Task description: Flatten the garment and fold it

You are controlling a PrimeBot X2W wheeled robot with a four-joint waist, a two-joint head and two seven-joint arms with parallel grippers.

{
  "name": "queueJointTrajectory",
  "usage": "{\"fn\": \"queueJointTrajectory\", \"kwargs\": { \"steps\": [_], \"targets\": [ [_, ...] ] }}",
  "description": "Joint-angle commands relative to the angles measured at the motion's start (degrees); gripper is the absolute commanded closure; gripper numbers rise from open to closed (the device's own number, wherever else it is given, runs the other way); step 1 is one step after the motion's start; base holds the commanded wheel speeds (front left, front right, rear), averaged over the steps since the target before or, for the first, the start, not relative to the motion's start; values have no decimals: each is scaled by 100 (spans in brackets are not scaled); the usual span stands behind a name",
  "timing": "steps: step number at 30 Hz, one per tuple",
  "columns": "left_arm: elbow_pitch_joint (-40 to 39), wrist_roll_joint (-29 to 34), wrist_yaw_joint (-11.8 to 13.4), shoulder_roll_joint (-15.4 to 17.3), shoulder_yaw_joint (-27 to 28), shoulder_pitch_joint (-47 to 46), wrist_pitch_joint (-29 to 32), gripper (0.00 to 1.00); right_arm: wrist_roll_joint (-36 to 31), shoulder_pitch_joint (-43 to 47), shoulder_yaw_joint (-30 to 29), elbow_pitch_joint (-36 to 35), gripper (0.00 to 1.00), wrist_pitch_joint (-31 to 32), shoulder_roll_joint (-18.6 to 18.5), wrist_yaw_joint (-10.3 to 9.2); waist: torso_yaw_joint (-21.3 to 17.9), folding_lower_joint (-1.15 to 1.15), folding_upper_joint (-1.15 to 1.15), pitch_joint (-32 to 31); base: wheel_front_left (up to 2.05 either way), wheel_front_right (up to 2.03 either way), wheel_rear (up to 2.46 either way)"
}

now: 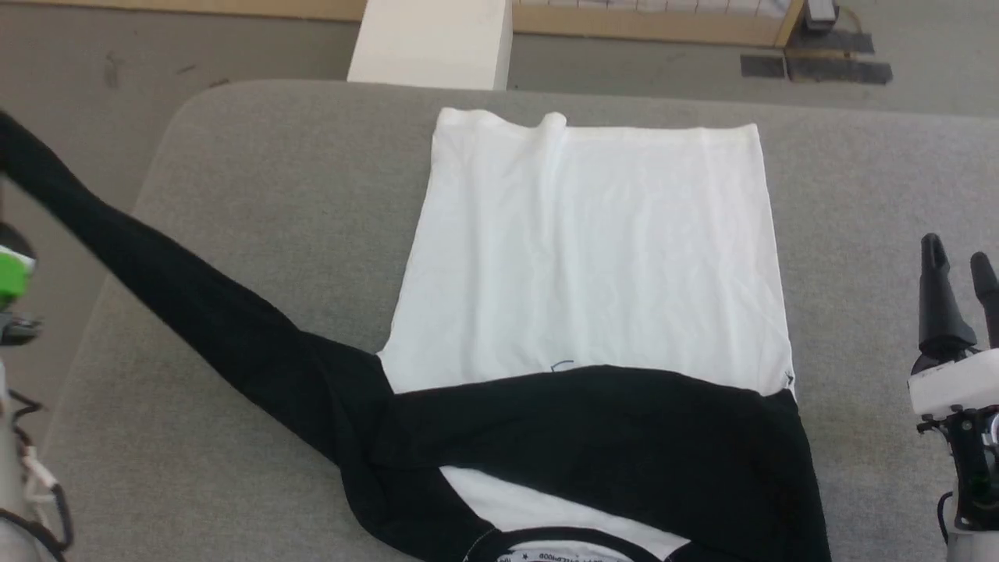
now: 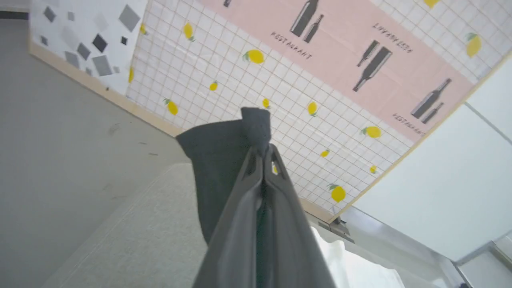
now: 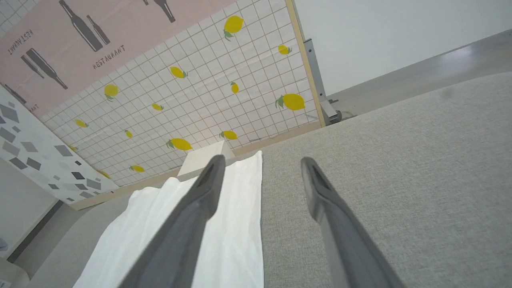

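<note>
The garment (image 1: 593, 257) lies on the grey table (image 1: 273, 195), its white body spread flat away from me and its collar at the near edge. One black sleeve (image 1: 624, 429) is folded across the chest. The other black sleeve (image 1: 179, 289) is stretched taut and lifted up and out past the table's left edge. In the left wrist view my left gripper (image 2: 265, 150) is shut on that sleeve's cuff (image 2: 224, 160), held in the air. Beside the garment's right side, my right gripper (image 1: 956, 257) hovers open and empty, its fingers (image 3: 208, 188) spread above the bare table (image 3: 400, 180).
A white block (image 1: 429, 39) stands at the table's far edge. Beyond it runs grey floor (image 1: 101, 62) and a tall wooden-framed wall panel with a lemon print (image 3: 200, 100). Part of my left arm with a green tag (image 1: 12, 273) shows at the left.
</note>
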Motion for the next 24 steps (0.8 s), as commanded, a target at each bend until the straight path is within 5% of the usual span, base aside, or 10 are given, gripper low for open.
{"fn": "queueJointTrajectory", "kwargs": {
  "steps": [1, 13, 24],
  "targets": [
    [-284, -155, -41, -41, -138, 171, 19, 100, 41, 89, 19, 27, 0, -55, 2, -8, 33, 1, 0, -194, 0, 0, 0],
    [-2185, -766, -43, -131, -2454, 311, 203, 100, 95, 209, 90, 103, 0, -41, 2, -8, -239, 1, 0, -378, 0, 0, 0],
    [-1427, -346, -43, -1337, -4927, -522, 120, 100, 216, 160, 276, 213, 0, -118, 2, -8, -712, 1, 0, -204, 0, 0, 0]
  ]
}}
